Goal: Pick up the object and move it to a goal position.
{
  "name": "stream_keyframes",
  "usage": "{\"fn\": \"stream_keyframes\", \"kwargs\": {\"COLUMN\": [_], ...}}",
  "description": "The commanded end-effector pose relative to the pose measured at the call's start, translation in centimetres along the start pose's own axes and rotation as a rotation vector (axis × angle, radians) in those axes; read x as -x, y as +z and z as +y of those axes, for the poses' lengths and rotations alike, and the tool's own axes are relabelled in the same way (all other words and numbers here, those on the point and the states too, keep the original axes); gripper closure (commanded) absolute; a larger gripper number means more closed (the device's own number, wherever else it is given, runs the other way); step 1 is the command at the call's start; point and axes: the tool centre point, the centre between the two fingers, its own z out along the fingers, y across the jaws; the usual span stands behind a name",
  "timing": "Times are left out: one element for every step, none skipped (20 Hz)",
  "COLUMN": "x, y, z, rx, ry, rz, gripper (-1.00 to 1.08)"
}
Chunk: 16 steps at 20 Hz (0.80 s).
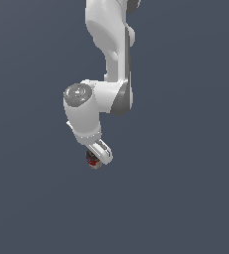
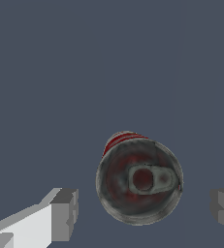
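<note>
A: Wrist view, nearest first. Gripper (image 2: 142, 208) jaws stand spread, released; one grey finger pad (image 2: 65, 213) on each side of the can (image 2: 139, 180), a clear gap between each pad and the can wall. No contact visible.

B: Can orientation?

A: Seen end-on. Dark lid with a pull-tab, red label band showing behind the rim. Whether it rests upright on the floor (image 2: 108, 63), I cannot tell from this view.

B: Exterior view?

A: Gripper (image 1: 97, 159) sits just below frame centre, tilted. The can (image 1: 91, 159) shows only as a small dark-and-red patch at the fingertips, partly hidden by the hand. White arm (image 1: 111, 59) rises behind to the top edge. Plain grey-blue floor (image 1: 185, 198) beyond.
</note>
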Motion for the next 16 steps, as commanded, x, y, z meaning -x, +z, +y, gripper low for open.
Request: {"fn": "stream_keyframes", "kwargs": {"x": [-0.2,-0.3,-0.3,-0.2,-0.2,-0.2,-0.2,-0.2,-0.2,-0.2,-0.2,-0.2,-0.2,-0.2,-0.2,-0.1], "y": [0.1,0.1,0.1,0.1,0.1,0.3,0.5,0.7,1.1,1.5,2.1,2.7,3.3,3.8,4.2,4.5], "z": [0.1,0.1,0.1,0.1,0.1,0.1,0.1,0.1,0.1,0.2,0.2,0.2,0.2,0.2,0.3,0.2], "rx": [0.001,0.001,0.001,0.001,0.001,0.001,0.001,0.001,0.001,0.001,0.001,0.001,0.001,0.001,0.001,0.001], "ry": [0.018,0.020,0.021,0.016,0.016,0.016,0.017,0.017,0.017,0.018,0.019,0.019,0.020,0.021,0.021,0.021], "rz": [0.001,0.001,0.001,0.001,0.001,0.001,0.001,0.001,0.001,0.001,0.001,0.001,0.001,0.001,0.001,0.001], "gripper": [-0.92,-0.92,-0.92,-0.92,-0.92,-0.92,-0.92,-0.92,-0.92,-0.92,-0.92,-0.92,-0.92,-0.92,-0.92,-0.92]}}
